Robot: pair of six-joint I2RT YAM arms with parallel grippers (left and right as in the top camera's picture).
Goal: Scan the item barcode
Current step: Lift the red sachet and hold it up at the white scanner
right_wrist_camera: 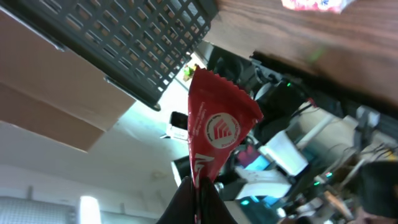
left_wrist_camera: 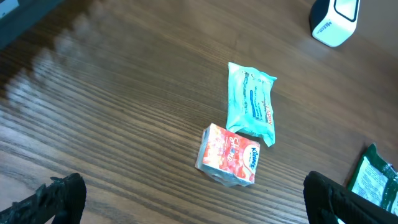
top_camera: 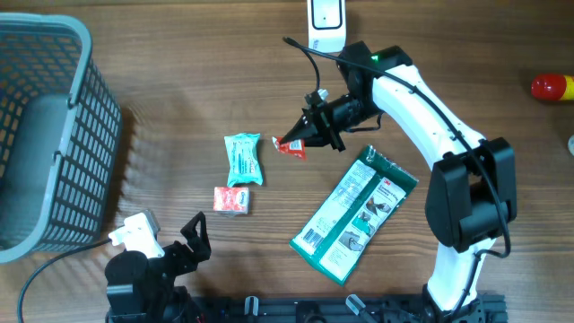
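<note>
My right gripper [top_camera: 302, 135] is shut on a small red sachet [top_camera: 291, 146], pinching its tail end and holding it well short of the white barcode scanner [top_camera: 325, 22] at the table's far edge. In the right wrist view the sachet [right_wrist_camera: 215, 124] sticks out from the closed fingertips [right_wrist_camera: 186, 199], showing a white logo; no barcode shows on it. My left gripper [top_camera: 193, 238] rests open at the near left. Nothing lies between its fingers [left_wrist_camera: 62, 196].
A teal wipes pack [top_camera: 243, 160] and a small red-and-white carton [top_camera: 230, 200] lie left of centre. A long green package [top_camera: 354, 215] lies under the right arm. A grey basket [top_camera: 45, 135] stands far left. A red-and-yellow object [top_camera: 552, 86] sits at the right edge.
</note>
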